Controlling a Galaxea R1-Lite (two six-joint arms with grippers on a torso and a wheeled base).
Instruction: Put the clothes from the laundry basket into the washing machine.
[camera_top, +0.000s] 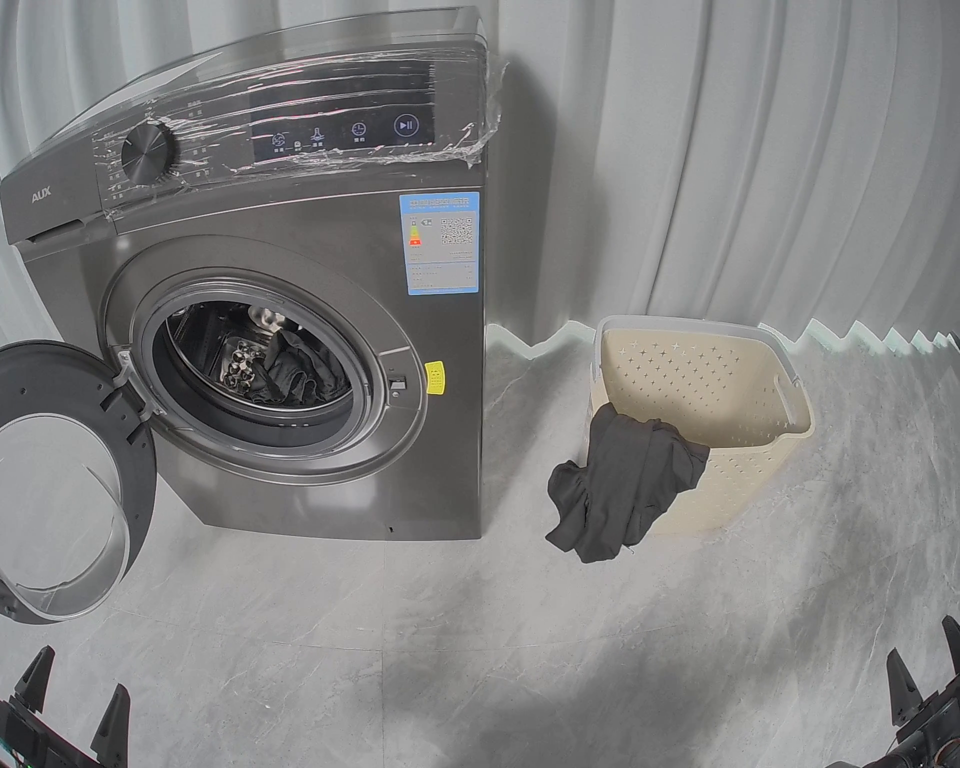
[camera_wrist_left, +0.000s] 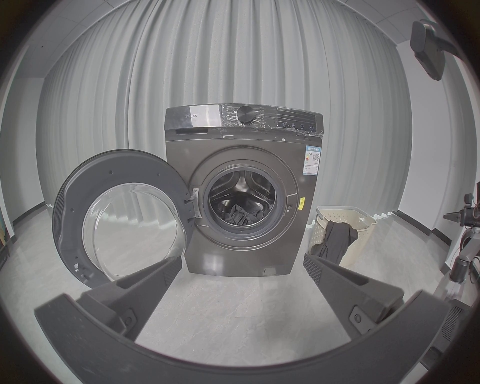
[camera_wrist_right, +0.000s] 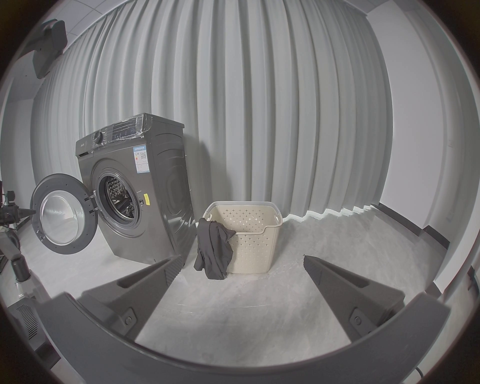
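A grey front-loading washing machine (camera_top: 300, 300) stands at the left with its round door (camera_top: 60, 480) swung open. Dark clothes (camera_top: 290, 370) lie inside the drum. To its right a cream laundry basket (camera_top: 745, 400) sits on the floor, and a dark garment (camera_top: 625, 480) hangs over its front rim down to the floor. My left gripper (camera_top: 72, 700) is low at the left, open and holding nothing. My right gripper (camera_top: 930, 670) is low at the right, also open with nothing between its fingers. Both stay well back from the machine (camera_wrist_left: 242, 190) and the basket (camera_wrist_right: 247, 235).
A pale curtain (camera_top: 720, 150) runs behind the machine and basket. Grey tiled floor (camera_top: 450, 640) stretches open between me and both.
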